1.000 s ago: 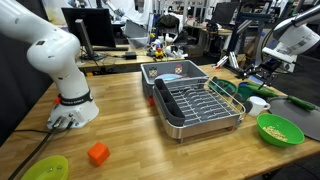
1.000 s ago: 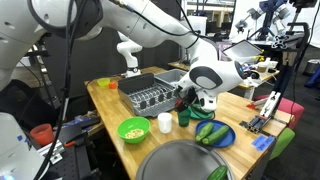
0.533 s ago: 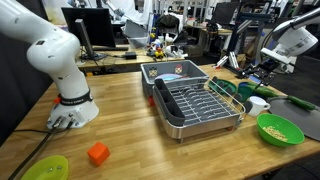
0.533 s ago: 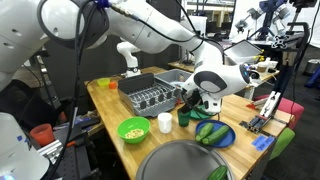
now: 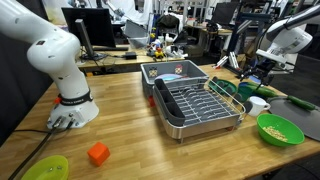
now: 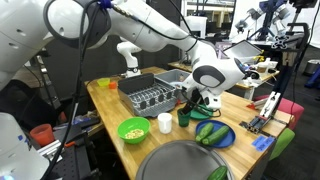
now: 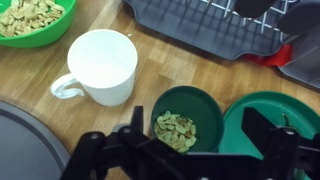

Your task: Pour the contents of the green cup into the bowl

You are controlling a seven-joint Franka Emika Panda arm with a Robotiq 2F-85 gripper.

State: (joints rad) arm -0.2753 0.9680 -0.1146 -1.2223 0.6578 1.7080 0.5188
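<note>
Hand: the hand is hovering open, its fingers spread to either side of the cup, gripping nothing.
Green cup: the green cup is standing upright on the bench, directly beneath the hand, beside the white mug.
Bowl: the bowl is lying beyond the mug.

The green cup is dark green, with yellowish-tan bits inside. Just beside it, the white cup is plain white. Past the white cup, the bowl is lime green, holding tan bits. The table is light brown, wood-grained.
</note>
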